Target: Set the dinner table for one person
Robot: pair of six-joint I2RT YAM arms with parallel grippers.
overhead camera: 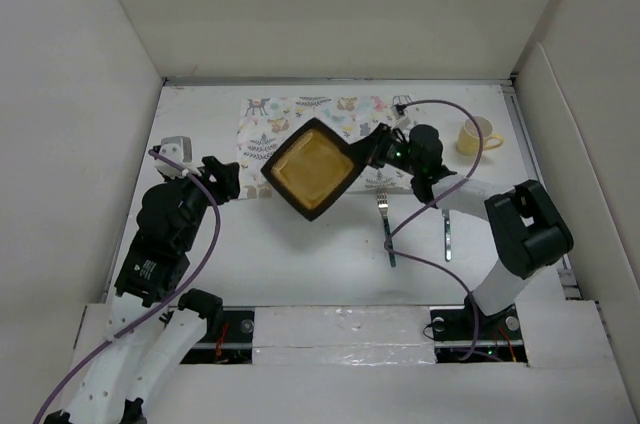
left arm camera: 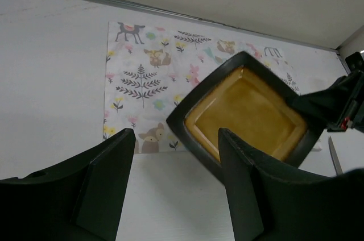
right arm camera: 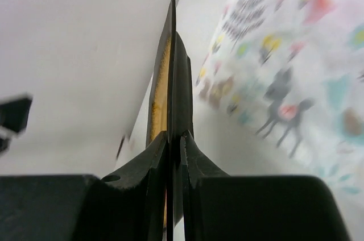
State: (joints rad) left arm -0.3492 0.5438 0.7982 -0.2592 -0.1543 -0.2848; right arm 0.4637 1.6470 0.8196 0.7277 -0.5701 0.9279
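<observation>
Pinching the square plate (overhead camera: 310, 168) edgewise, right fingers (right arm camera: 142, 187) clenched; left fingers (left arm camera: 105, 184) spread; mug (overhead camera: 478, 136) seemingly upright.

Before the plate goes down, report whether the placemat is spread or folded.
Spread flat: the placemat lies print-up on the dinner table, no fold visible; the plate hides part.

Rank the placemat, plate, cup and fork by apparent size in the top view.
1. placemat, even though it is partly covered.
2. plate.
3. fork and cup: unsure. The fork is longer but thin, the cup shorter but wider.
</observation>
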